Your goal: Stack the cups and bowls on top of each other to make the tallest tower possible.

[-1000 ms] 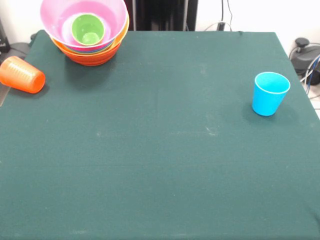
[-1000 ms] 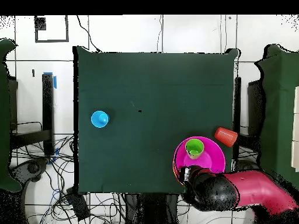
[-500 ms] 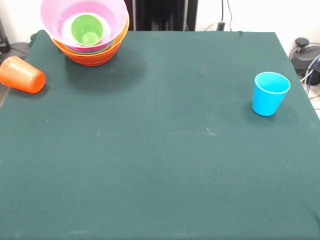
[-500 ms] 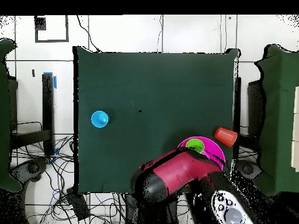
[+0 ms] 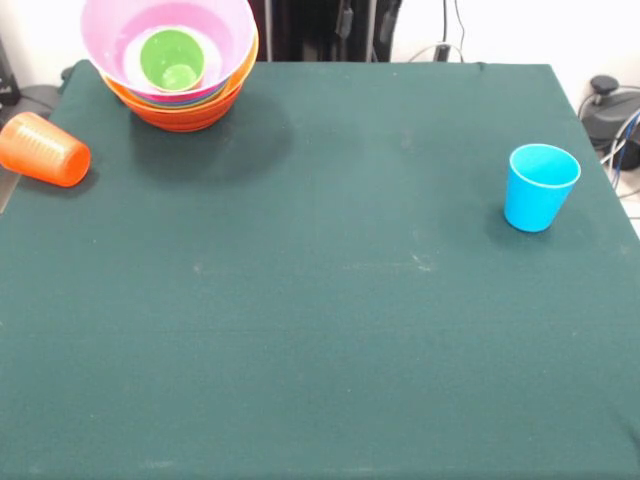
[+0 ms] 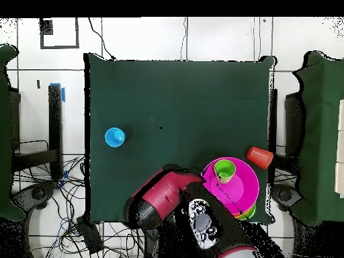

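Note:
A pile of nested bowls (image 5: 180, 105) stands at the table's far left corner in the front view, orange bowls below and a large pink bowl (image 5: 228, 40) on top. A lime green cup (image 5: 172, 57) sits upright inside the pink bowl. An orange cup (image 5: 43, 150) lies on its side left of the pile. A light blue cup (image 5: 540, 187) stands upright at the right. From overhead I see the pink bowl (image 6: 245, 189), green cup (image 6: 224, 170), orange cup (image 6: 259, 157) and blue cup (image 6: 115, 137). My red and black arm (image 6: 164, 198) hangs beside the pile; its gripper end is not distinguishable.
The dark green table (image 5: 320, 300) spreads between the pile and the blue cup. Cables and a grey device (image 5: 605, 100) lie off the right edge. The orange cup rests close to the table's left edge.
In the overhead view the arm has swung away from over the pink bowl toward the table's middle edge, uncovering more of the bowl. Cups and bowls have stayed put.

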`<state>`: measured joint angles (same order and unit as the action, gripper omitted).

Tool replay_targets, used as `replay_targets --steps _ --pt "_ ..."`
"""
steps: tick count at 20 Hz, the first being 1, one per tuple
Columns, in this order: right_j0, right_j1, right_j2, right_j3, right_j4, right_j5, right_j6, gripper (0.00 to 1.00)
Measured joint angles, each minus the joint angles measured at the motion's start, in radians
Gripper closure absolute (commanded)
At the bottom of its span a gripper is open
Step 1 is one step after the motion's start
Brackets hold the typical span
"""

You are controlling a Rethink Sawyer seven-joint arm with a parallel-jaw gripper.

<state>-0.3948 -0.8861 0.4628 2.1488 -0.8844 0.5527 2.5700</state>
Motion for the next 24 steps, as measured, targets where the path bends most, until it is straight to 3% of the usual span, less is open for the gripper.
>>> replay_targets --steps 5,9,13,17,18,21,22,24 --pt "0.142 0.001 -0.114 0.003 -0.009 -0.041 0.142 0.0" --pt "0.258 -0.05 -0.215 0.025 -0.009 -0.046 0.232 0.0" --pt "0.303 -0.105 -0.271 0.05 0.0 -0.046 0.243 0.0" --pt "0.256 -0.158 -0.277 0.083 0.051 -0.046 0.243 0.0" --pt "0.185 -0.164 -0.262 0.088 0.087 -0.046 0.241 0.0" --pt "0.109 -0.158 -0.245 0.082 0.108 -0.045 0.239 0.0" --pt "0.045 -0.138 -0.233 0.062 0.122 -0.037 0.237 0.0" --pt "0.02 -0.123 -0.227 0.044 0.125 -0.025 0.237 0.0"
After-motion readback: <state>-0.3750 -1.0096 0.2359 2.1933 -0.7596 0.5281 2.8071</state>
